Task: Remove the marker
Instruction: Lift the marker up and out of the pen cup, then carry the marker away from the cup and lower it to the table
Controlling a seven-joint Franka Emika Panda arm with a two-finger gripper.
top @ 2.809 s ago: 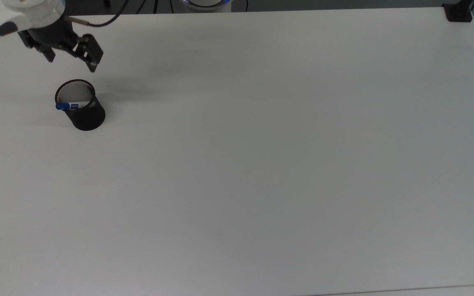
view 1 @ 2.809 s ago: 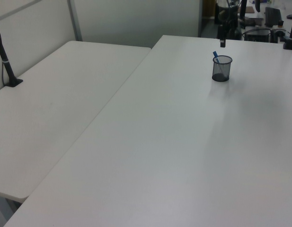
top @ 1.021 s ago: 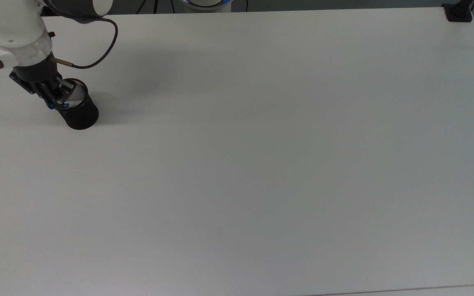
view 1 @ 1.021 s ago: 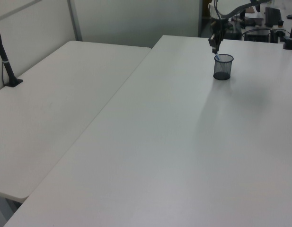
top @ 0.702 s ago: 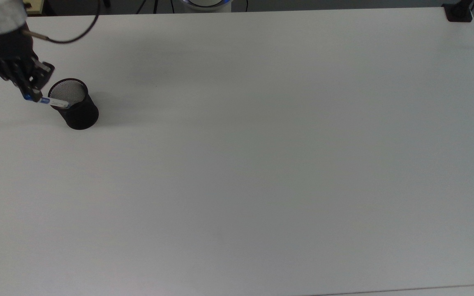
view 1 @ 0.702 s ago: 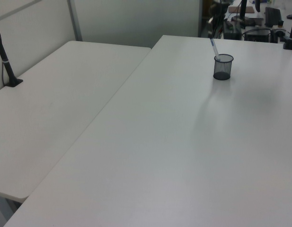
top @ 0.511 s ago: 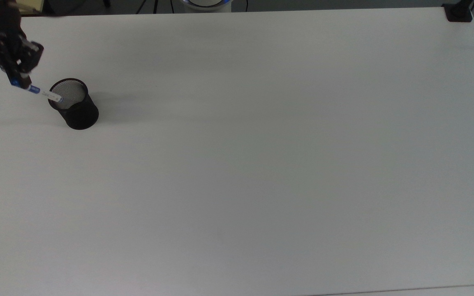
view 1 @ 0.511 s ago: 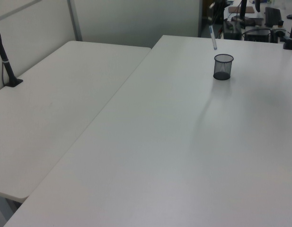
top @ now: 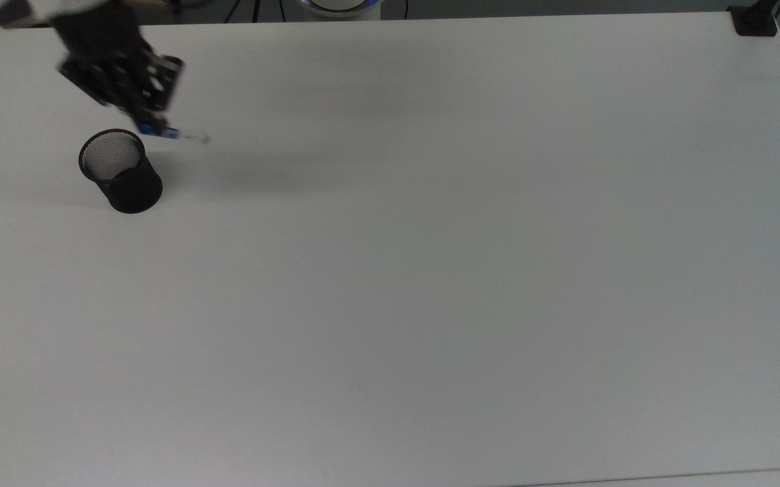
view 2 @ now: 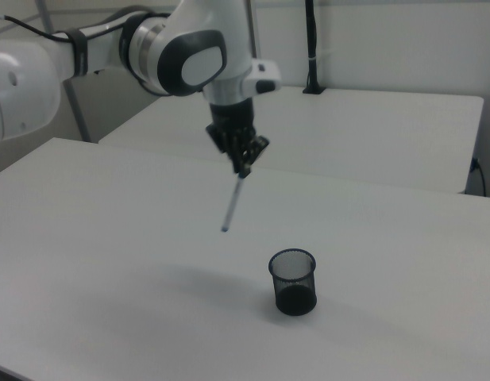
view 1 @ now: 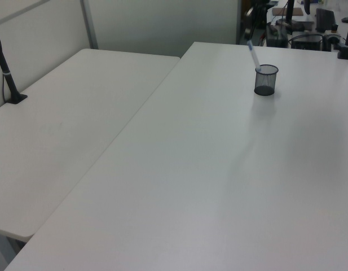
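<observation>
My gripper (top: pixel 149 127) (view 2: pixel 243 171) hangs in the air, shut on the blue-capped end of the marker (top: pixel 183 135) (view 2: pixel 233 205) (view 1: pixel 252 55). The slim white barrel dangles below it, tilted, clear of the table. The black mesh cup (top: pixel 121 172) (view 2: pixel 293 282) (view 1: pixel 265 79) stands upright on the white table (top: pixel 430 270), with nothing showing inside it. In the top view the marker is up and to the right of the cup's rim; in the right view it hangs left of and above the cup.
A second white table (view 1: pixel 61 130) adjoins on the left view's left. A black clamp post (top: pixel 755 19) sits at the top view's top right corner. Dark equipment (view 1: pixel 309 22) stands behind the table's far end in the left view.
The gripper closed on the marker in the cup, lifted it out, and has now swung with it from the top view's left of the cup to its upper right.
</observation>
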